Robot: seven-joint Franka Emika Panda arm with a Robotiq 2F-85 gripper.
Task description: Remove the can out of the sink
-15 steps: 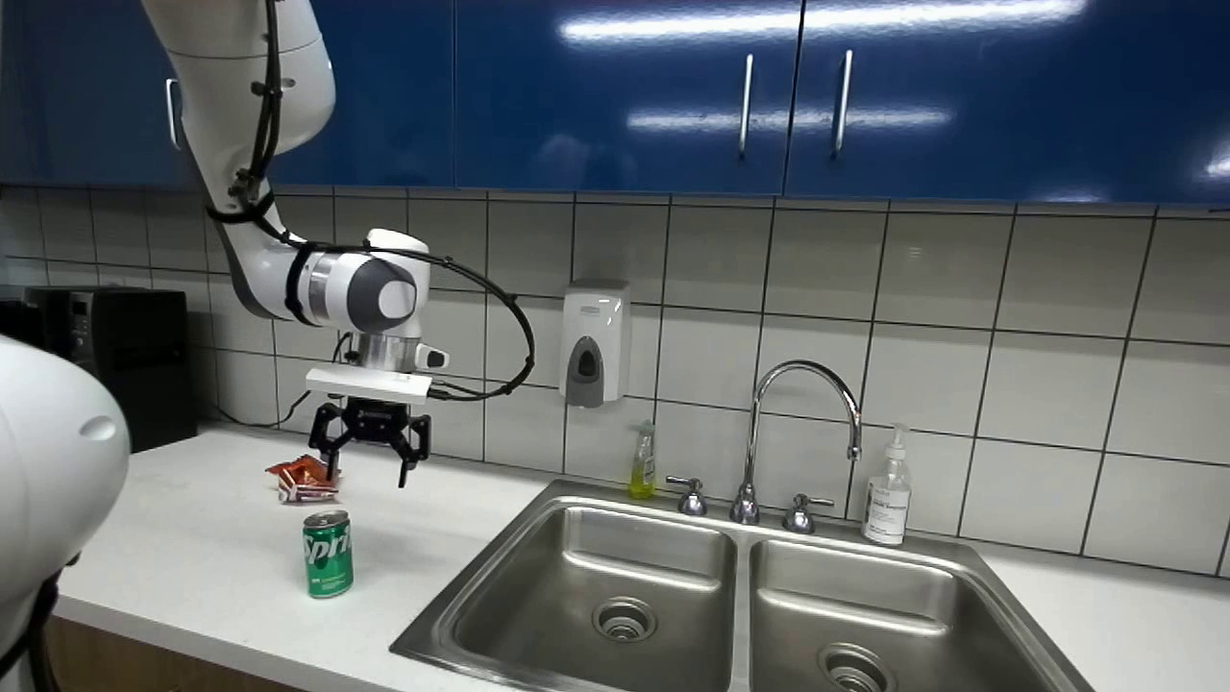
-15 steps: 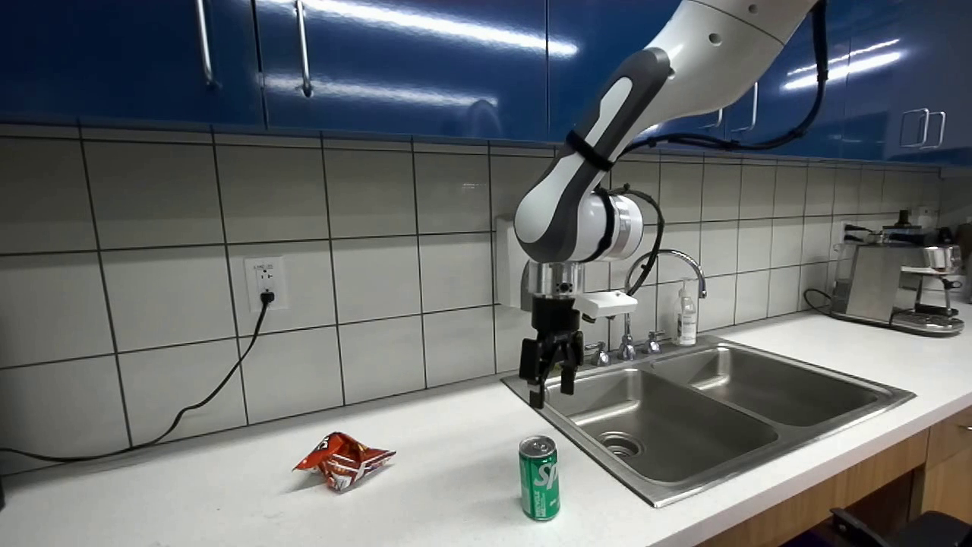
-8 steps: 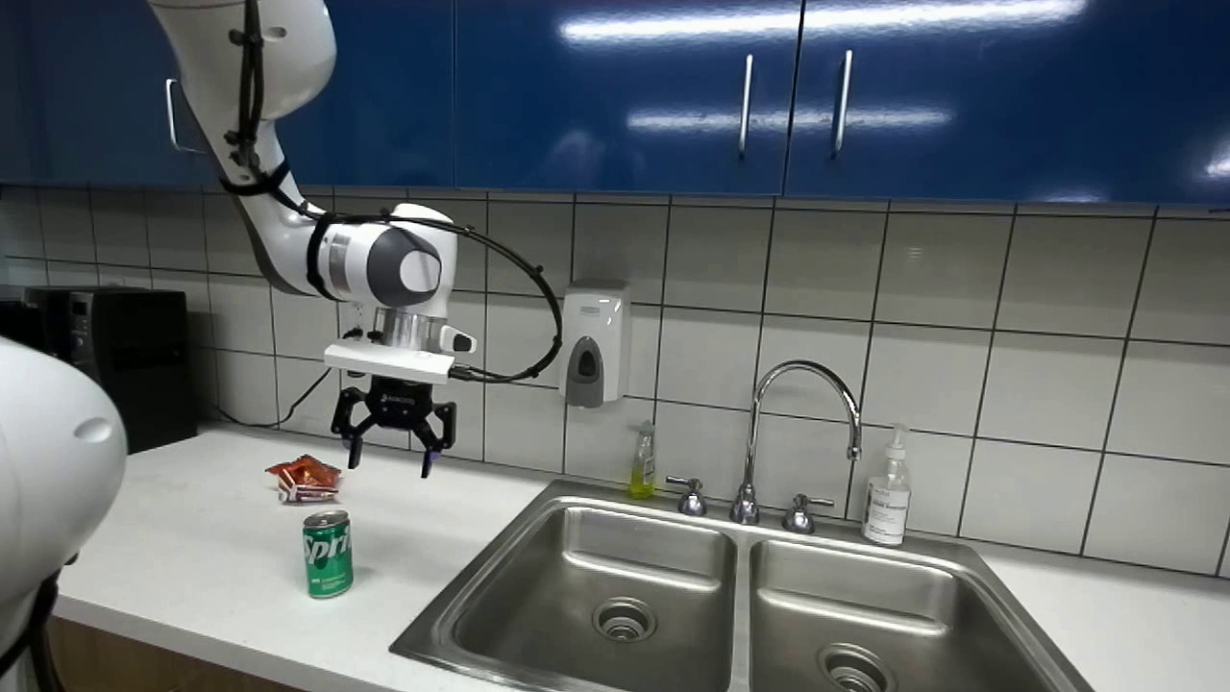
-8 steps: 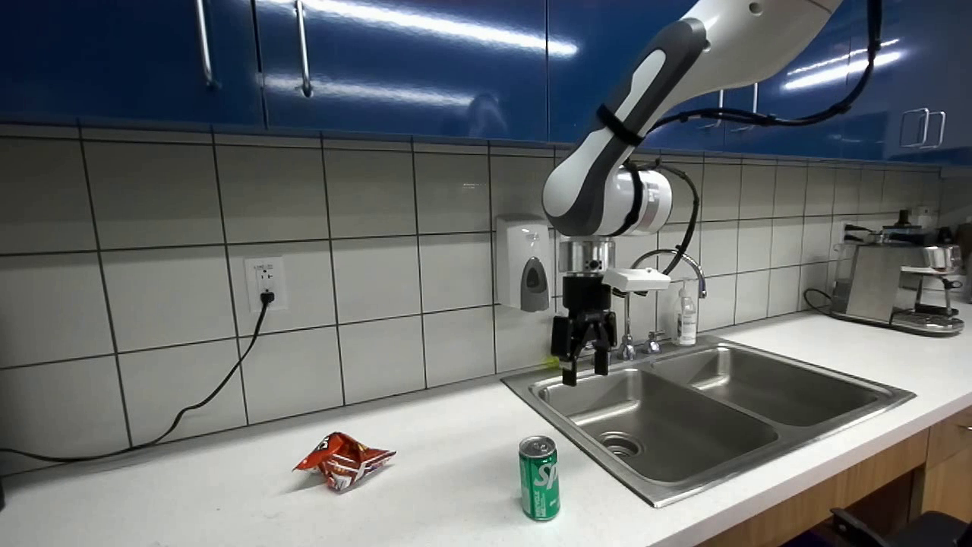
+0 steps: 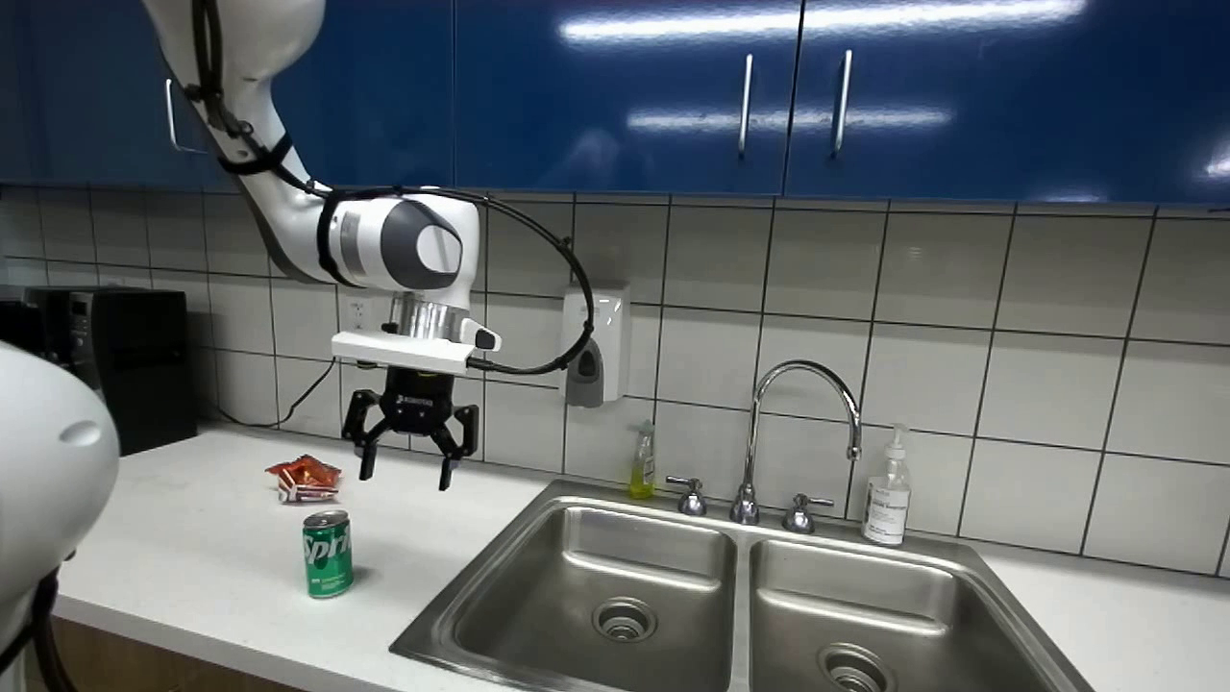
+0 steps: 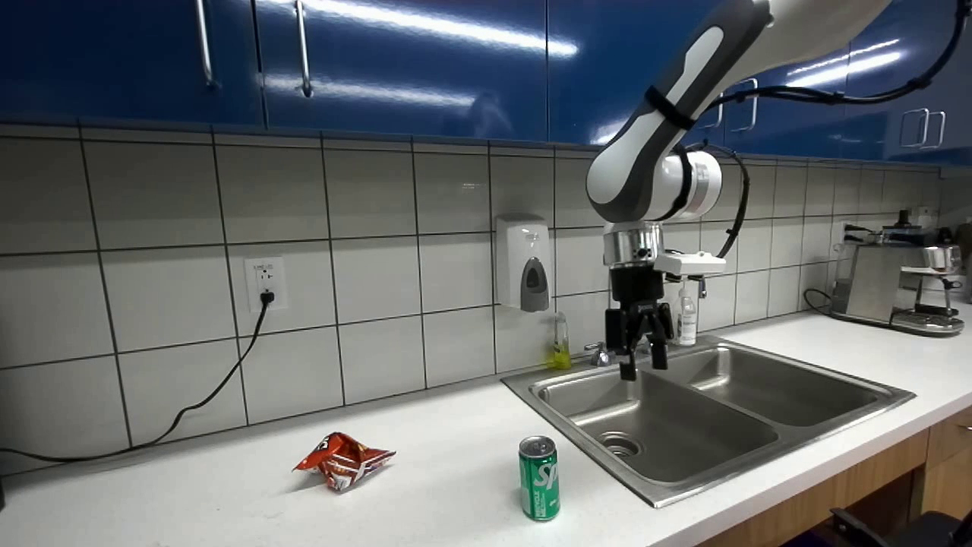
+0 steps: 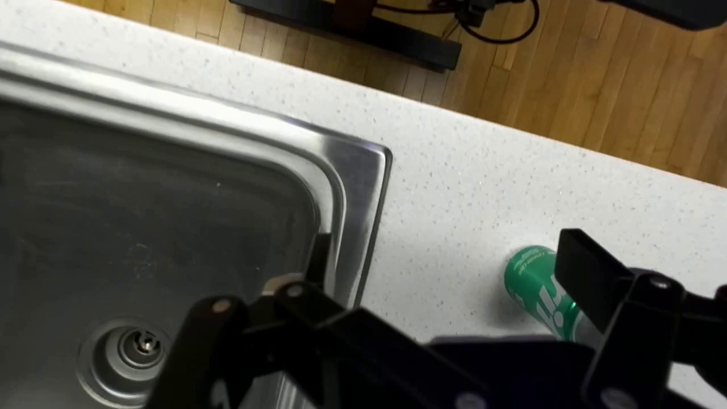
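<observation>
The gripper (image 5: 405,479) has moved right, away from the can (image 5: 329,555), wide and holding nothing. The can stands on the counter (image 5: 211,538), left of the sink (image 5: 742,601), so the job looks done.

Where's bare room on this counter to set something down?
Bare counter lies between the red packet, green can, sink and tiled wall, though the gripper hangs nearby; another patch separates the packet from the black machine. It's crowded along the sink's back edge: yellow bottle, faucet, pump bottle.
</observation>
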